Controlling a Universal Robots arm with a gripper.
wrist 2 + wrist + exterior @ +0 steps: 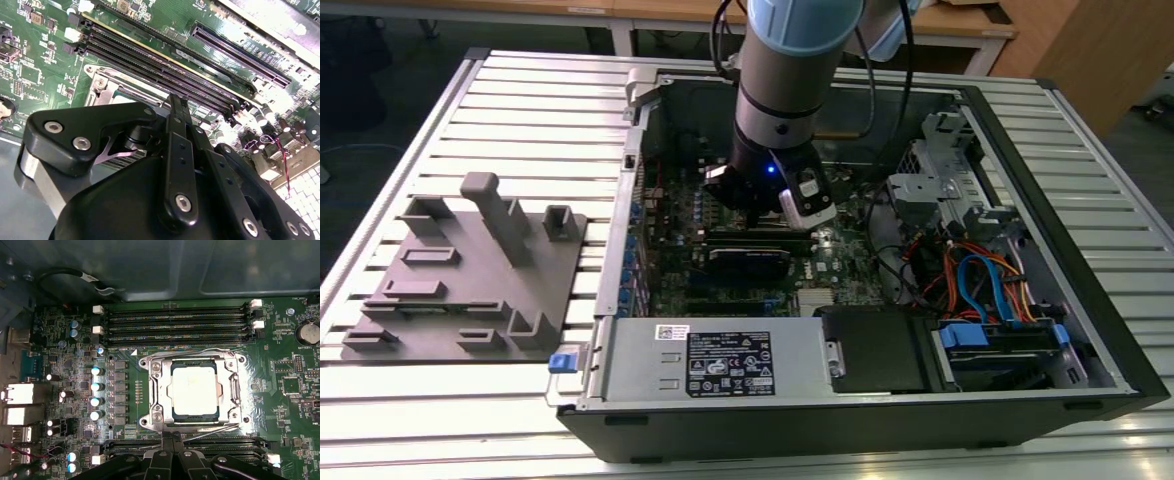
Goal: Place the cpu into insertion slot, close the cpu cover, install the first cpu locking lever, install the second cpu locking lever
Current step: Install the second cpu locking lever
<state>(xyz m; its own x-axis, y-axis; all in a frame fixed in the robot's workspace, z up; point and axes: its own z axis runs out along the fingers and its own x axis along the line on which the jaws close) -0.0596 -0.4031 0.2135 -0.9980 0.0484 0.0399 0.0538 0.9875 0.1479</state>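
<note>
Black linkage of the pincer [172, 440] crowds the near edge in both wrist views, its two fingers drawn together into one thin blade. In the first wrist view their tips rest against the rim of the socket [150, 390], right at the thin wire lever [210, 432] that runs along that edge. Whether the tips actually pinch the wire or merely press beside it I cannot tell; the fingers look fully clenched, with no gap between them and nothing bulky held.

Straight ahead of the fingertips, just past the lever, lies the chip [194, 392], a pale silver square seated flat in the socket. The cover [227, 371], a silvery frame with a big square cut-out, lies down around it, so the chip shows through the opening. A second wire lever [185, 351] runs along the far side of the frame, beyond the chip from the pincer. Both levers run crosswise to the direction the fingers point.

Beyond that far lever sit the long black memory slots [175, 322], parallel to the levers.

In the exterior view the arm [781, 110] stands nearly upright inside the open computer case [1067, 250], wrist down over the green board [670, 290].
</note>
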